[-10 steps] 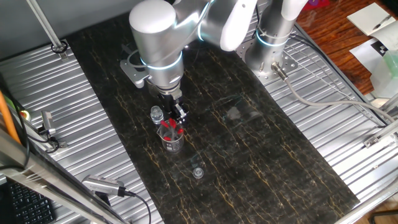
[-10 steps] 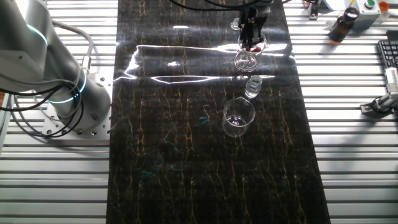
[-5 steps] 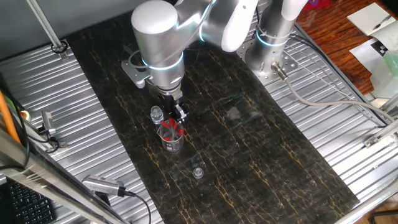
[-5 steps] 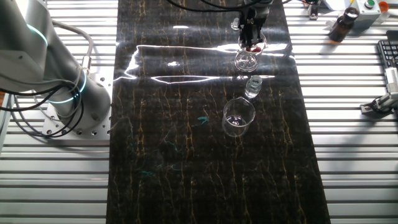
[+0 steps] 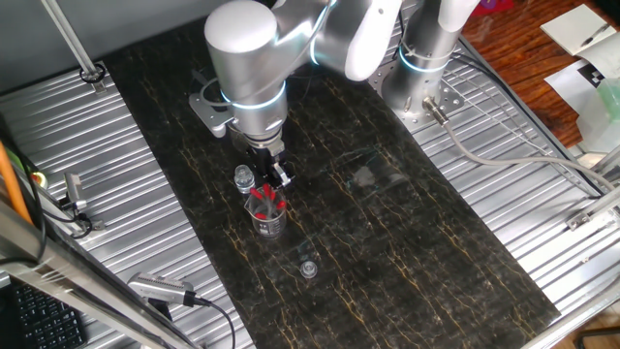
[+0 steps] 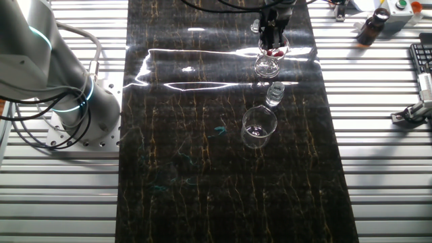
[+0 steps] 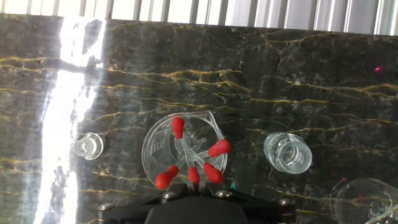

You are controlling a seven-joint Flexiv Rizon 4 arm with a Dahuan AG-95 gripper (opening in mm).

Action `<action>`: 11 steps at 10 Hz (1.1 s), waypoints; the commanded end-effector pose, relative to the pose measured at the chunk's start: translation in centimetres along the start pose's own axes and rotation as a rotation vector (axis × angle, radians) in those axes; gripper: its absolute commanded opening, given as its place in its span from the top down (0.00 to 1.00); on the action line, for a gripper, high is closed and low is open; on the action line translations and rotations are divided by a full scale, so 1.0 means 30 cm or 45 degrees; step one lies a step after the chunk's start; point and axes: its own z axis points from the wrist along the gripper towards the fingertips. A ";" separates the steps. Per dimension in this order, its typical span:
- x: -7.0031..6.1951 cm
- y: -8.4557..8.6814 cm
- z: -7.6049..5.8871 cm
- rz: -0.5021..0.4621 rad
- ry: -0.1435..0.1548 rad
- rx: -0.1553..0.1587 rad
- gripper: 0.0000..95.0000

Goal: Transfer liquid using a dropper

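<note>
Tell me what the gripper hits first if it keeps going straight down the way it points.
Most likely the red bulbs of the droppers standing in the small beaker directly beneath the gripper; which dropper comes first is unclear, since depth is hard to judge.

Five droppers (image 7: 196,160), thin clear stems, red rubber bulbs up, leaning splayed inside clear beaker (image 7: 152,135) on dark marbled worktop (image 7: 280,74), directly below my fingers.

We see the clear glass beaker (image 7: 182,151) crowded with red-bulbed droppers (image 7: 219,148); the clear capped vial (image 7: 287,153) flanks it closely; dark marbled tabletop (image 7: 311,81) beyond offers passage.
</note>
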 end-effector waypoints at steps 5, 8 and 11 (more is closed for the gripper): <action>-0.002 0.003 -0.035 0.004 0.026 -0.001 1.00; -0.004 0.006 -0.062 0.003 0.040 -0.003 1.00; -0.004 0.008 -0.077 0.002 0.048 -0.003 1.00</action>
